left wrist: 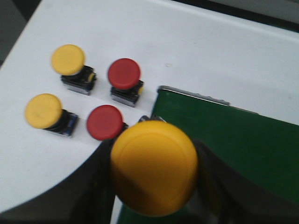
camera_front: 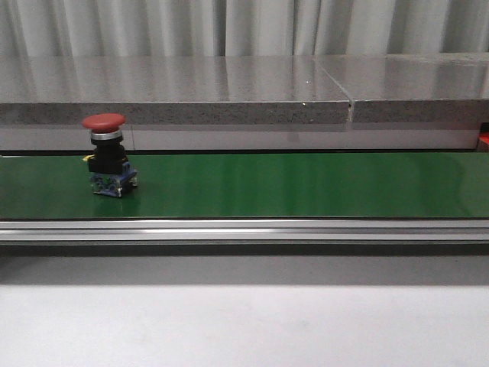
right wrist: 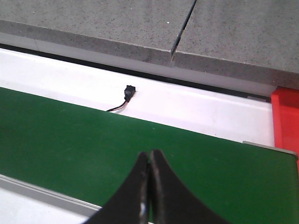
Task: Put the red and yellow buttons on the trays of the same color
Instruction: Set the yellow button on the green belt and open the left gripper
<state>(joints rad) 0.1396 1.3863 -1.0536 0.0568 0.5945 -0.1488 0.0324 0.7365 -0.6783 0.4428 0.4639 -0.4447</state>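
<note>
My left gripper (left wrist: 154,186) fingers are clamped on a yellow button (left wrist: 153,167), held over the green belt (left wrist: 243,149) edge with four more buttons on the white surface (left wrist: 196,51) beyond; I'd lower it squarely so it stands upright. Right gripper (right wrist: 149,177) fingers are closed, empty, over the belt, red tray (right wrist: 285,116) cut off beyond them; no yellow tray visible, and a red button (camera_front: 107,157) stands on the belt.
</note>
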